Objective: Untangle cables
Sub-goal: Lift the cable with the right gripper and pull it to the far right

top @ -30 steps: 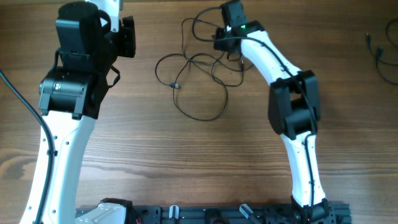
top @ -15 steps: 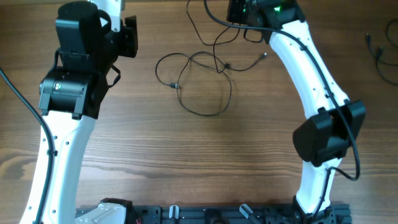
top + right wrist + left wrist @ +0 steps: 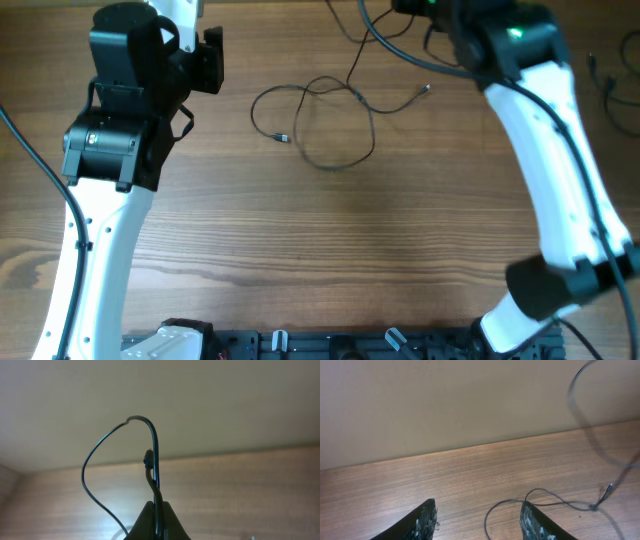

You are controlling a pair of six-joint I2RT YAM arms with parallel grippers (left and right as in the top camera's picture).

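Thin black cables [image 3: 330, 125] lie in loose loops on the wooden table at the upper middle, with a plug end [image 3: 283, 138] at the left and another [image 3: 425, 92] at the right. My right gripper [image 3: 156, 510] is shut on one cable strand [image 3: 152, 460], which loops up above the fingers; in the overhead view it sits at the top edge [image 3: 430, 12] with strands rising to it. My left gripper [image 3: 477, 517] is open and empty, high over the table, with a cable loop [image 3: 540, 500] lying far below, beyond its right finger.
More thin black cords [image 3: 610, 85] lie at the far right edge of the table. The left arm's body [image 3: 130, 110] stands over the upper left. A beige wall [image 3: 445, 405] runs behind the table. A black rail [image 3: 350, 345] lines the front edge.
My right gripper has lifted up and to the right with the cable, drawing strands out of the tangle so the loops on the table are fewer and looser. The left arm has not moved.
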